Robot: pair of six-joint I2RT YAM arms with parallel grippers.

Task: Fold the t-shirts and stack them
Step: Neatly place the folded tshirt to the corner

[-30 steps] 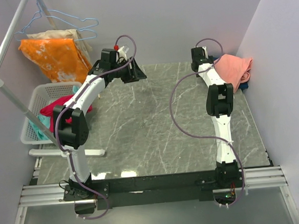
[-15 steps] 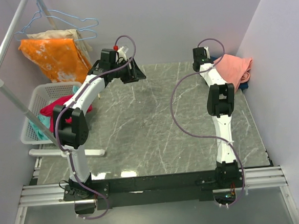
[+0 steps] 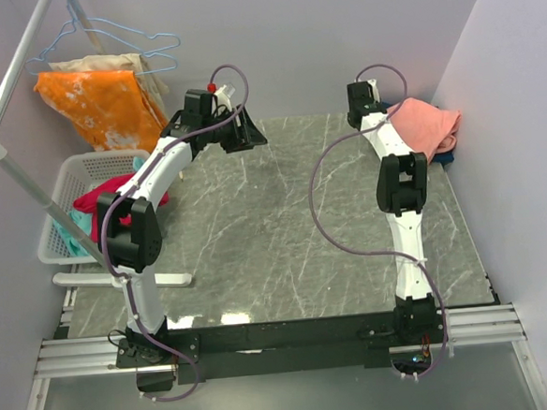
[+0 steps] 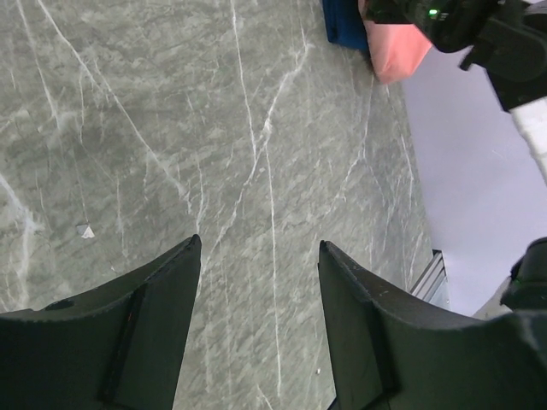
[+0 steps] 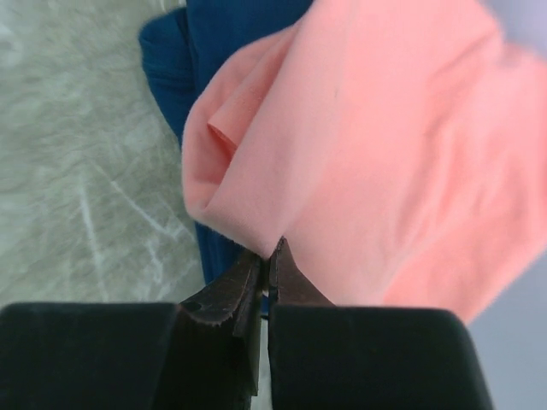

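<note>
**Pink shirt pinched**

We see the salmon-pink t-shirt (image 3: pixel 427 124) lying on the navy t-shirt (image 5: pixel 231 34) at the two o'clock corner of the counter (image 3: pixel 284 223), right jaws clamped on its edge; left jaws apart at eleven o'clock

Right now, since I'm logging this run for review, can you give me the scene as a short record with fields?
left gripper: open, empty, above the table
right gripper: shut, seemingly pinching the edge of the salmon-pink t-shirt
salmon-pink t-shirt: folded at the far right corner, a bit untidy
navy t-shirt: mostly under the pink one
basket: left of the table, holds a red garment
orange cloth: hanging far left
</note>
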